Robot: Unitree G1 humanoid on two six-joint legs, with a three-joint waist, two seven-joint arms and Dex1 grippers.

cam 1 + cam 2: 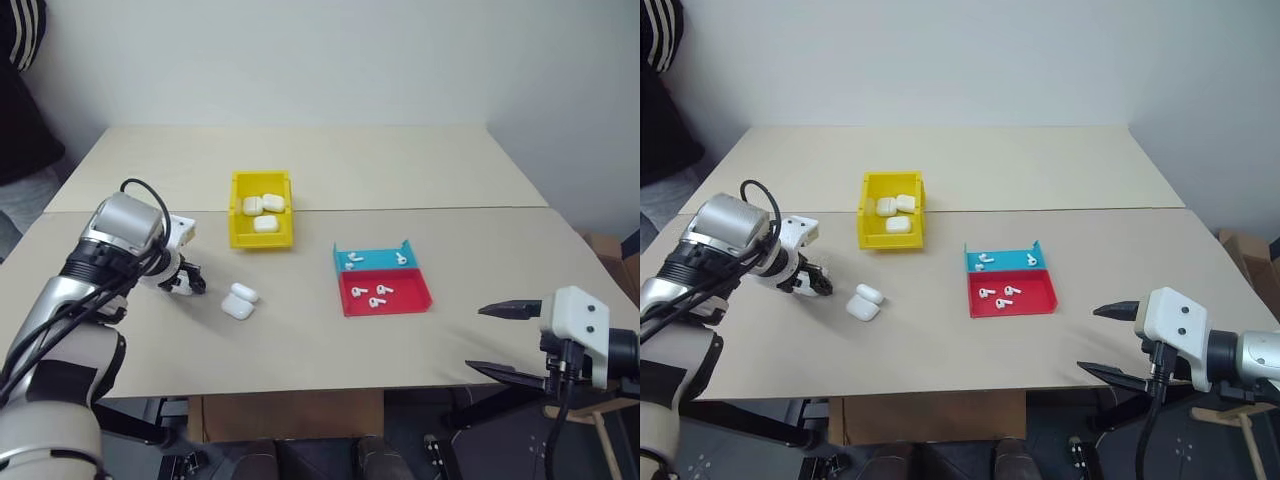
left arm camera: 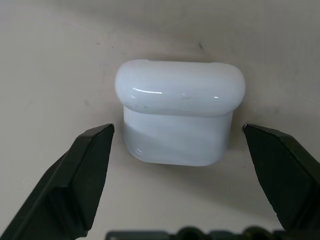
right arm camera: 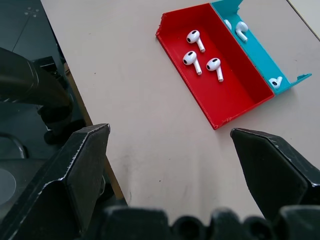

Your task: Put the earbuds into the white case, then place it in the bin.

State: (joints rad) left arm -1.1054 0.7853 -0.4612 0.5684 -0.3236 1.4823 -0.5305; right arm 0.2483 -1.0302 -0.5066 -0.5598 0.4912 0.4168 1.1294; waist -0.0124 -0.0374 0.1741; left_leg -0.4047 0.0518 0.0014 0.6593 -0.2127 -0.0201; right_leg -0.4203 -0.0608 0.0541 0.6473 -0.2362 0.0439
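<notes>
Where the beige tabletop (image 1: 300, 340) lies bare between the left arm and the trays, a small glossy white rounded-rectangular plastic case (image 1: 239, 301) rests with its hinged lid open; the left wrist view shows it (image 2: 180, 117) framed between the two black fingers (image 2: 75, 185) of the left gripper (image 1: 185, 280), which stand spread on either side of it without touching, so nothing is grasped. Behind the case sits a small bright yellow rectangular plastic open-top bin (image 1: 240, 235), holding three more white cases (image 1: 263, 210) of the same kind. To the right, well apart from the bin, a shallow red plastic tray (image 1: 415, 300) contains three tiny white earbuds with short stems (image 3: 200, 54); touching its far edge, a shallow blue plastic tray (image 1: 375, 255) holds further earbuds (image 3: 242, 31), about three. The right gripper (image 1: 500, 340) hangs at the near right table edge, fingers wide apart and empty.
</notes>
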